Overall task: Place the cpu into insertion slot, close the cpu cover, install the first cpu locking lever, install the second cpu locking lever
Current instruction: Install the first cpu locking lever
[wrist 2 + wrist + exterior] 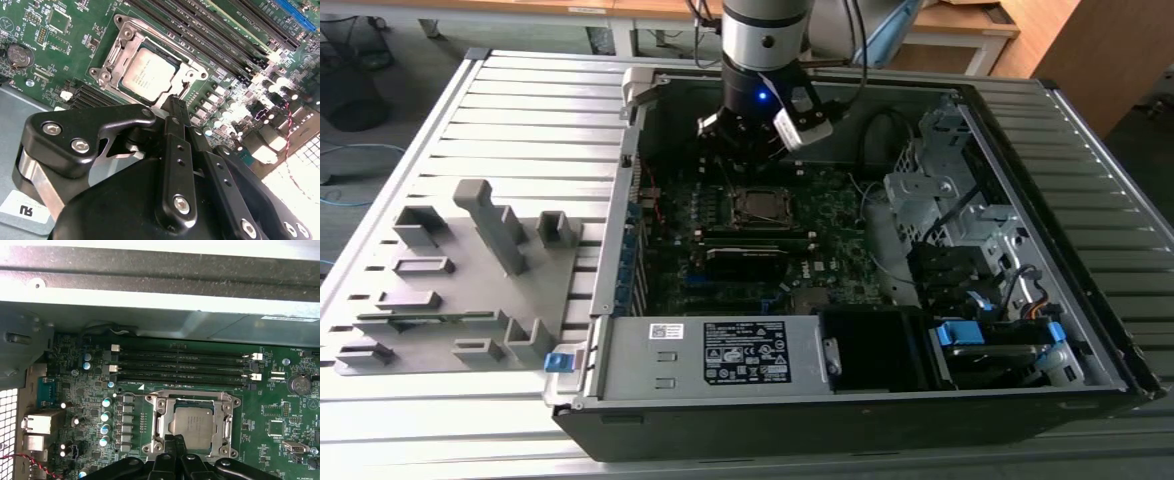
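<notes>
Motherboard (pixel 280 450) carries the insertion slot (pixel 192 402). The gripper (pixel 172 100), fingers pinched together on nothing, hovers at that slot's edge. Shiny cpu cover (pixel 117 55) lies flat over the slot, framing the dull silver cpu (pixel 150 75) seated inside. The chip is probably light, rigid and fragile, best held by its edges.

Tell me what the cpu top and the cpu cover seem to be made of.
The cpu: metal top, dull silver-grey, matte with soft glare. The cpu cover: probably stamped sheet steel, brighter and shinier, with sharp highlights along its bent edges.
</notes>
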Motion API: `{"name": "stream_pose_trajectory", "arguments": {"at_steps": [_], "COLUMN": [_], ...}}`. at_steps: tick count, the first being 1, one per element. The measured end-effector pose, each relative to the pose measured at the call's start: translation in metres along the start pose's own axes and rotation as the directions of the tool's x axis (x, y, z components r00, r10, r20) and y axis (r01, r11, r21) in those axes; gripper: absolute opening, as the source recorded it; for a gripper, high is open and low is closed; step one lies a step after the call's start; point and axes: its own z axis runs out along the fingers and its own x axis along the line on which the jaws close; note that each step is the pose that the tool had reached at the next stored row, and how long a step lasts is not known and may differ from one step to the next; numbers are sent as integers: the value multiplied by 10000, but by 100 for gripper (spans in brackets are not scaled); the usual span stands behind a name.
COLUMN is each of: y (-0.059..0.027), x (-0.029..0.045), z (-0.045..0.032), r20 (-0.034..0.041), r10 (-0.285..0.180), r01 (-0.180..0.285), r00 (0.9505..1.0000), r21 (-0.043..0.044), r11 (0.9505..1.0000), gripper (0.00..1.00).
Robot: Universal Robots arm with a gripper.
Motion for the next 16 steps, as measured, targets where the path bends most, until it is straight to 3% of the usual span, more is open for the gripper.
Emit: {"name": "stream_pose_trajectory", "arguments": {"at_steps": [4, 16], "y": [2, 2], "x": [42, 67], "z": [0, -1], "r20": [5, 5], "r10": [0, 0], "r01": [0, 0], "r00": [10000, 10000], "r21": [-2, -2], "r11": [10000, 10000], "gripper": [11, 11]}}
